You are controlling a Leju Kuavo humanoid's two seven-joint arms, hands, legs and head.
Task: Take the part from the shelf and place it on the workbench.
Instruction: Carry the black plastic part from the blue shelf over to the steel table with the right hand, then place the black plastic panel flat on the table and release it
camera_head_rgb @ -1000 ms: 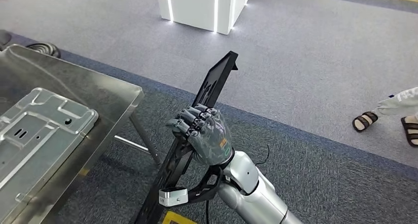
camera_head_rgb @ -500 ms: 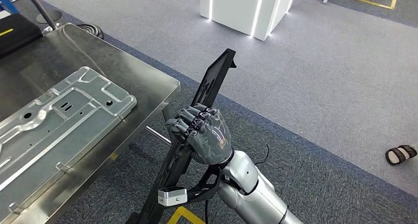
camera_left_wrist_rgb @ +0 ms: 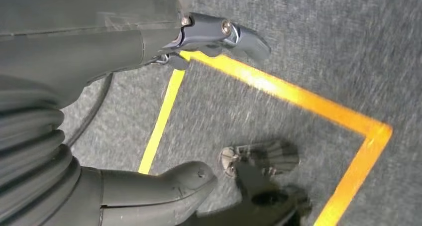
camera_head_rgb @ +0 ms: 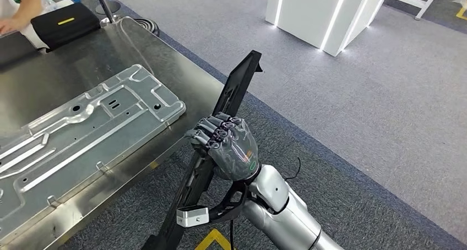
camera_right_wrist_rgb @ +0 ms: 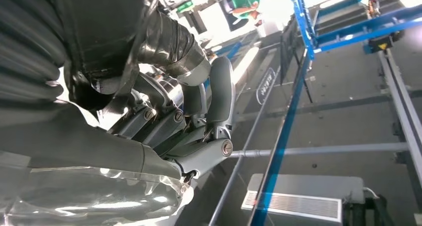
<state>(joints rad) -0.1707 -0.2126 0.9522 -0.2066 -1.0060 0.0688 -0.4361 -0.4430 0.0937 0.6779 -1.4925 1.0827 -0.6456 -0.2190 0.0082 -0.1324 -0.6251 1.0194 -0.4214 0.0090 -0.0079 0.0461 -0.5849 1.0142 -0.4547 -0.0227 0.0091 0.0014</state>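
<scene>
Beside the workbench (camera_head_rgb: pixel 182 93) corner, the right hand (camera_head_rgb: pixel 227 148) grips the black part (camera_head_rgb: pixel 234 93) — tilted upright; left hand (camera_left_wrist_rgb: pixel 124 111) fingers apart, holding nothing.

Stainless steel workbench (camera_head_rgb: pixel 165 57) standing on grey carpet floor (camera_head_rgb: pixel 385 112). A large stamped metal panel (camera_head_rgb: pixel 82 134) lies flat on the bench, reaching near its front edge. Beyond the panel, at the far side, rests a black pad (camera_head_rgb: pixel 65 23) marked with a yellow stripe.
</scene>
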